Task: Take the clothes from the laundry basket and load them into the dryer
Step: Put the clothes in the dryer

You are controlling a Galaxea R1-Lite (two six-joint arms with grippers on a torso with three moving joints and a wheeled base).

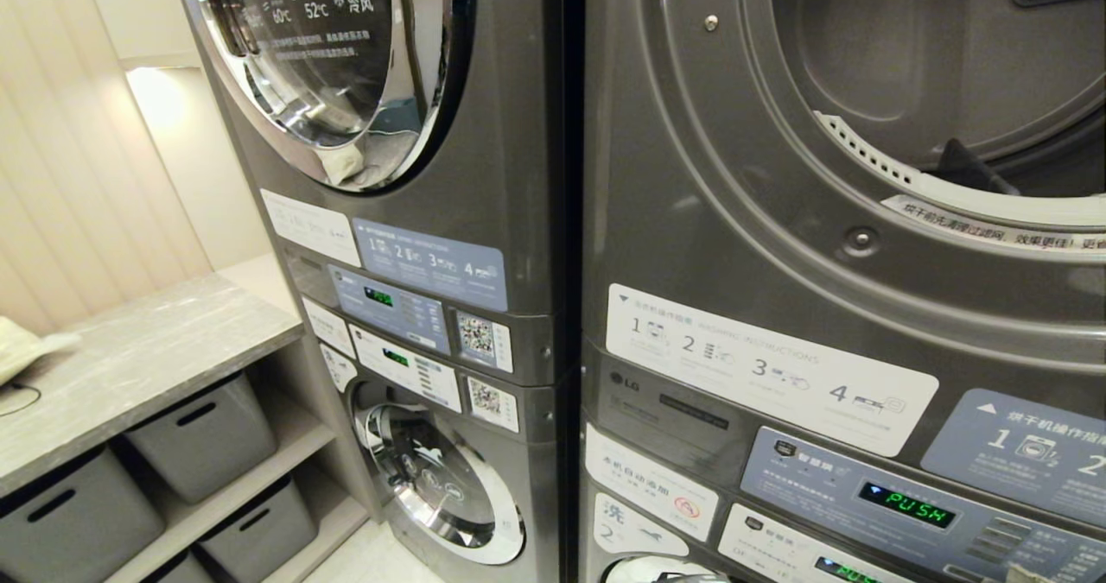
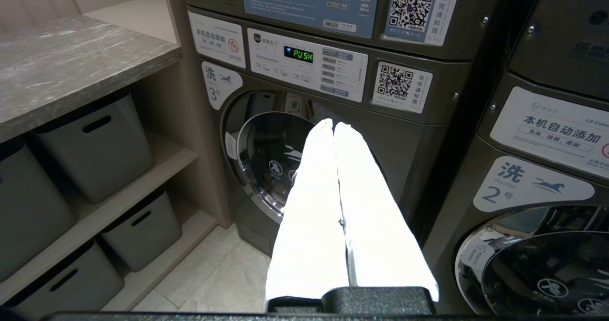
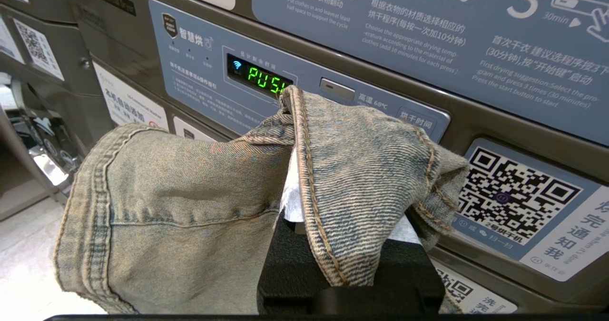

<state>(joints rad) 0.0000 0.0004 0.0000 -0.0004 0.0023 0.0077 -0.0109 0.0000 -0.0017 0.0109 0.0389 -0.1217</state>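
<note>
While faded, stitched denim (image 3: 200, 207) drapes it, right end effector (image 3: 295, 188) clamps.

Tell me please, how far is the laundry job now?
Done: the right gripper is shut on the denim garment, and the dryer drum stands open. In hand: carrying it near the control panel. Left: putting it inside. The left gripper is shut and empty.

Even indoor light, sharp pictures; glare on the chrome door ring (image 1: 406, 91), left hand's fingers (image 2: 323, 207) overexposed.
</note>
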